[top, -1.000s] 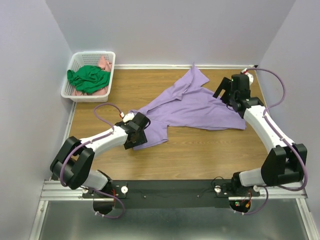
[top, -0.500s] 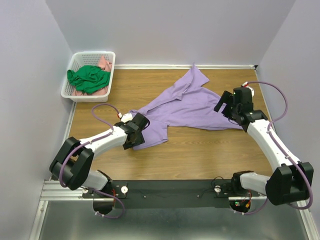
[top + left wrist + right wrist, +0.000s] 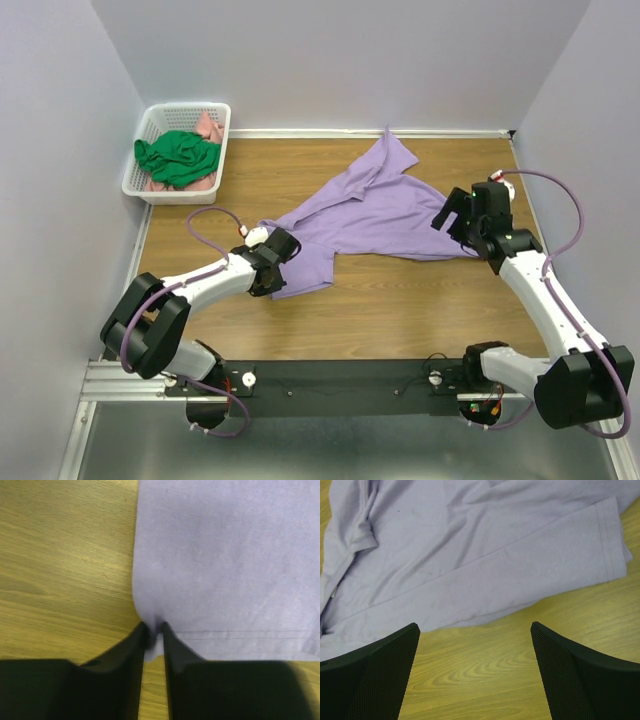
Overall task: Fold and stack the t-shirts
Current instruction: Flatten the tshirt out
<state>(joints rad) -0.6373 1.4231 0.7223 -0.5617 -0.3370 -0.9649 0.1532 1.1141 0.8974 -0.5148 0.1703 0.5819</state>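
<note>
The t-shirt at centre frame is plain pale lilac, on a honey-brown table with streaky wood grain. Upper left, a white lattice basket holds a green garment and a pink garment. The left gripper is plain black. The right gripper is black with a fine mesh pattern.

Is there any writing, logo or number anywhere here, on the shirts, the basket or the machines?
None can be read.
The purple shirt is plain, no print or label showing.
The white basket and the green shirt in it show no writing.
The left arm and right arm carry no legible marks in any view.
</note>
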